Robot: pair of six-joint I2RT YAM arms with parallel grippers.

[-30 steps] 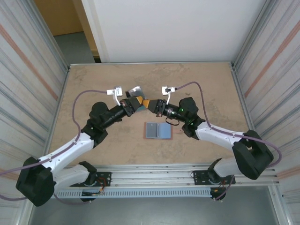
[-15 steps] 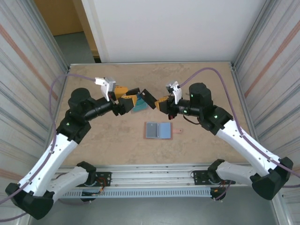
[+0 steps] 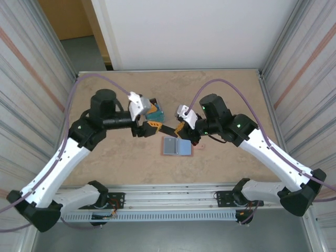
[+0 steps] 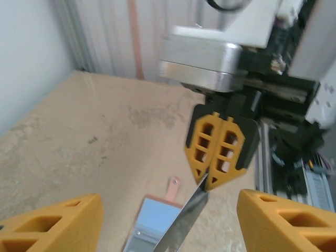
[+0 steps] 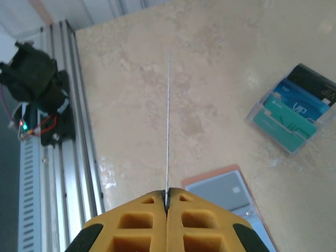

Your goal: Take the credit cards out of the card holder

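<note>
Thin card point(image 5: 168, 131) clamped in right gripper point(image 5: 167, 202); left gripper point(image 4: 168, 218) spread apart. Fanned pile point(image 5: 291, 118) noted near card holder point(image 5: 223, 184), not touching; "VIP" read there.

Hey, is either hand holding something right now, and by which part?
The right hand pinches a credit card by one end. The left hand is open, holding nothing.

Right pincer point(image 5: 167, 202) pressed shut on a thin credit card point(image 5: 168, 121), seen edge-on. Open pink card holder point(image 5: 223, 185) flat on table point(image 5: 210, 58), near its railed edge point(image 5: 79, 131). Fanned pile point(image 5: 294, 107) of black, blue and teal cards lies apart, further in.
</note>
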